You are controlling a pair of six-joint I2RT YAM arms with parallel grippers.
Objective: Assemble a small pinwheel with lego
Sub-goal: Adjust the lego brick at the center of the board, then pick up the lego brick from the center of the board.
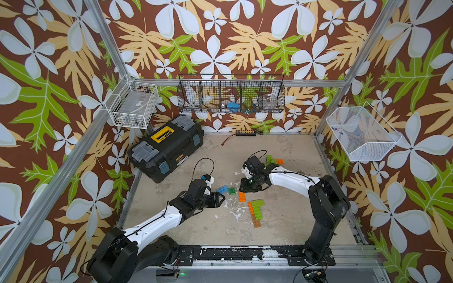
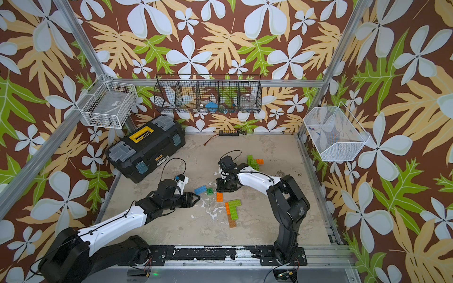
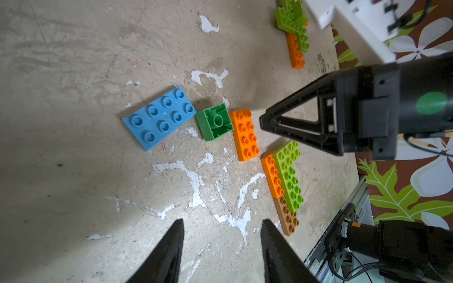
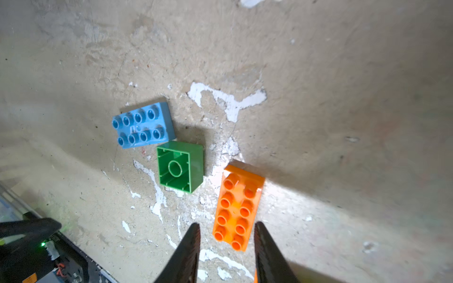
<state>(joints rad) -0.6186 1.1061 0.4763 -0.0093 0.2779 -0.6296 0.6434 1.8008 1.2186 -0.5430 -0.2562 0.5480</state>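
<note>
Left claw (image 3: 223, 223) and right claw (image 4: 227, 224) are black triangles on white-shelled arms (image 1: 157, 219).

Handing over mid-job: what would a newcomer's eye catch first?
The loud floral wallpaper all round. Then bright lego mid-table: a blue brick, an upturned dark green square and an orange brick, its end near the open jaws of the right end effector. A black toolbox sits back left.

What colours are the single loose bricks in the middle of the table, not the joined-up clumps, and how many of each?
blue brick: 1
dark green square brick: 1
orange brick: 1
Total: 3
</note>
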